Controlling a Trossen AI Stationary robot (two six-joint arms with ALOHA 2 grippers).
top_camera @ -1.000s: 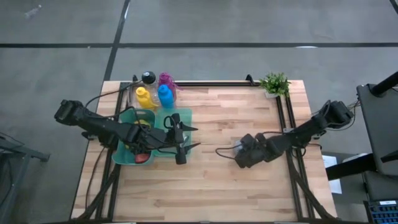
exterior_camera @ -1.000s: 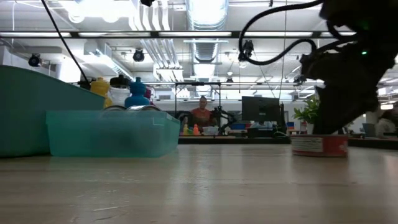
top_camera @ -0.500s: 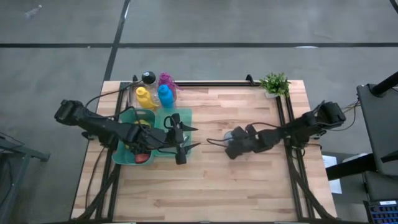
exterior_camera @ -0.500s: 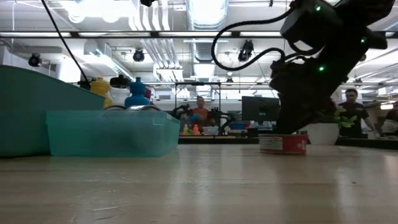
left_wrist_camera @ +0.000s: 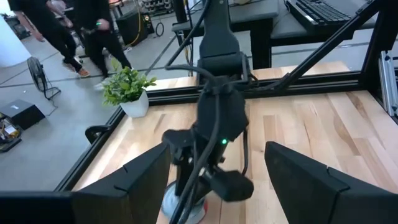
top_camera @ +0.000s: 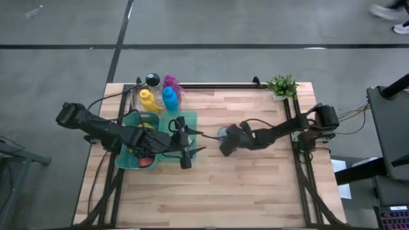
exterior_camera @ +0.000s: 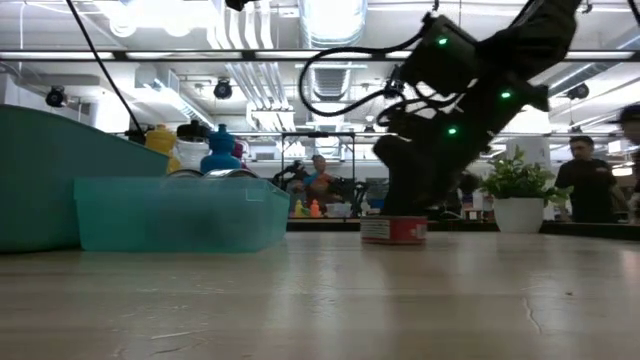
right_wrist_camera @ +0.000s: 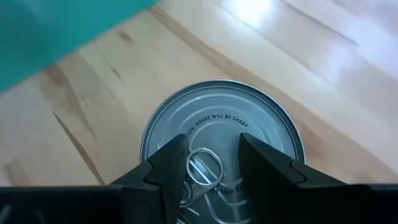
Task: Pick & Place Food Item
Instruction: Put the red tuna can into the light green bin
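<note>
**Right gripper sitting on a flat can near the table's middle**

From above, the right arm is reaching across the table with its gripper over a can, just right of the bins. The left gripper is waiting over the bins' right edge, fingers spread and holding nothing. Bottles are standing at the back left and a plant at the back right.

At table height, the can is resting flat on the wood, red-labelled and low, with the right gripper pressing down on it from above. A teal bin is sitting well to its left.

The left wrist camera is looking between its own parted fingers at the right arm bending over the can.

The right wrist camera is looking straight down on the can's lid. The fingers are part open on either side of the pull ring, though whether they are truly gripping it I cannot tell.

The can is looking rigid, smooth-sided and fairly heavy for its size. The ring is a thin, pivoting hold that may let it swing or slip; gripping across the rim would likely be steadier.
</note>
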